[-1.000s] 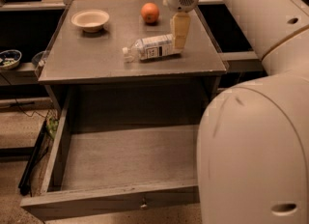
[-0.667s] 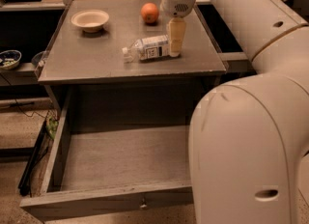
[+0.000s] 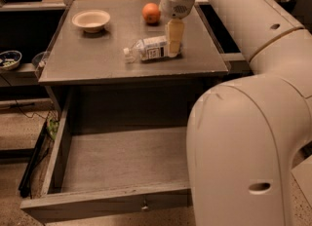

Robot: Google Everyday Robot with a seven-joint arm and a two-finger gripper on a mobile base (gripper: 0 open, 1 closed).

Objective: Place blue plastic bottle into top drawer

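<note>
Gripper is down over the tabletop, hanging from my wrist, right at the base end of the blue plastic bottle. It looks to be touching or just overlapping that end. Can't tell from this angle if it's open or closed, or if it has any hold on the bottle.

Bottle lies on its side on the tabletop, white cap pointing left, label facing up, near the middle-right of the surface. It's on the table, not in the drawer.

Orange sits behind the bottle, towards the back edge, near my wrist but apart from the bottle. Pale bowl is upright at the back left, well apart from both.

Top drawer is pulled out wide below the tabletop's front edge, its bare grey floor showing. Front panel is nearest the camera with a small round knob at its centre.

My arm fills the right side of the view and covers the drawer's right end. A small dish sits on a low shelf at far left.
</note>
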